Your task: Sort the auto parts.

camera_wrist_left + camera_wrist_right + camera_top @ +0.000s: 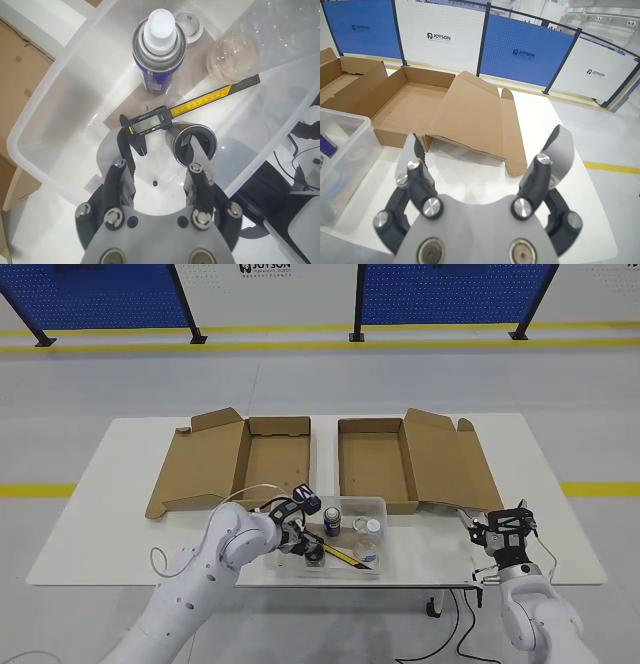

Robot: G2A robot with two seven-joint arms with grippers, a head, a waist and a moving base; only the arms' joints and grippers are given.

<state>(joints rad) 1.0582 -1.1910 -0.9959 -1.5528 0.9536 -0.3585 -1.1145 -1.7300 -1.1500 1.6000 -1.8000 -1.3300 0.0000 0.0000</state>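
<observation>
**Left fingers down among the parts**

In the clear plastic bin (345, 501) at the white surface's (560, 454) near edge, the left gripper (153, 140) has its fingers spread. One tip sits in the linear bearing's (195, 145) bore, beside a digital caliper (150, 122), and a spray can (160, 62) stands beyond. Right of the bin the right gripper (485, 135) hovers, fingers apart. Behind the bin lie open cardboard boxes (275, 459). Farther back are yellow floor lines (300, 344) and blue-and-white panels (95, 294).

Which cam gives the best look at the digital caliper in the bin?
Left wrist view: the caliper lies close up in the clear bin, display and yellow scale plain. Top view shows the caliper as a thin yellow-black strip. Right wrist view catches a corner of the bin and a side of the spray can.
</observation>
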